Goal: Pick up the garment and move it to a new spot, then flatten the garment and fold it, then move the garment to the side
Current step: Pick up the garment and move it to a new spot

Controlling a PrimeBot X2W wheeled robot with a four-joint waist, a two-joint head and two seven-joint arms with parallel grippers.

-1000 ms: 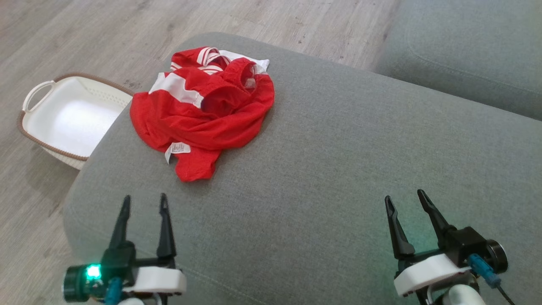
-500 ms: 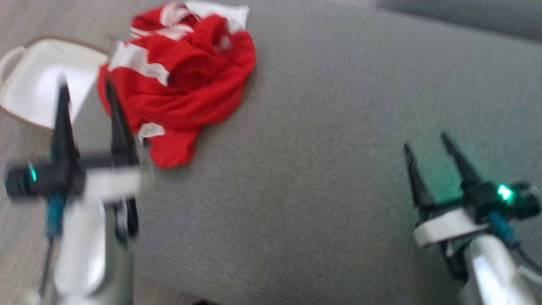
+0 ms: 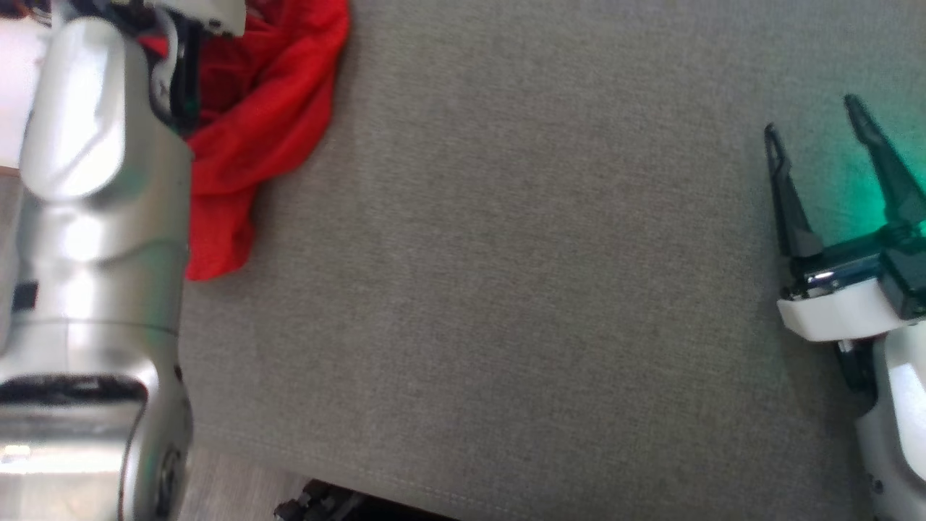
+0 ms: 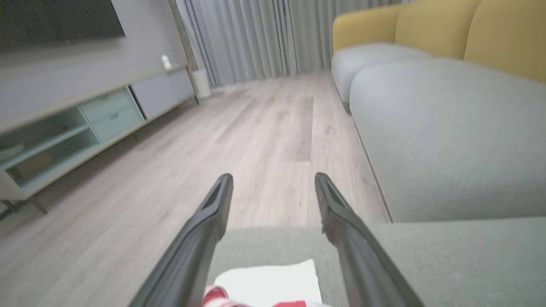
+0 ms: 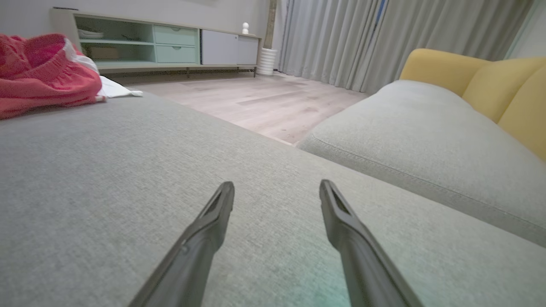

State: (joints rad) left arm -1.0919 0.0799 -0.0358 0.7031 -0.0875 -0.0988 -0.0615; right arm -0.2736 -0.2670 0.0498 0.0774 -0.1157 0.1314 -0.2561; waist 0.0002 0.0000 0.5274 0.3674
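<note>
A broad grey sofa seat takes up most of the head view, its fabric smooth and bare across the middle. Beyond its far edge, in the left wrist view, a pale wooden floor runs toward the back of the room. A second grey seat lies across a narrow gap, with yellow backrests rising behind it. A long low cabinet with pale green compartments stands against the far wall, and grey curtains hang next to it.

The silver left forearm reaches up the left side of the head view and covers part of the garment. This red garment lies crumpled near the far left corner of the seat, resting on the fabric, with one red flap trailing toward the robot. In the right wrist view it shows as a red heap with a white edge, well apart from that arm.

The left tool hangs over the garment's far side, its fingers spread wide and the white and red cloth below them near their roots; whether they touch it I cannot tell. The right tool is low over bare seat at the right, fingers also wide apart, gripping nothing, with a green glow on the fabric beside it.

A white vase stands on the floor by the curtains.
</note>
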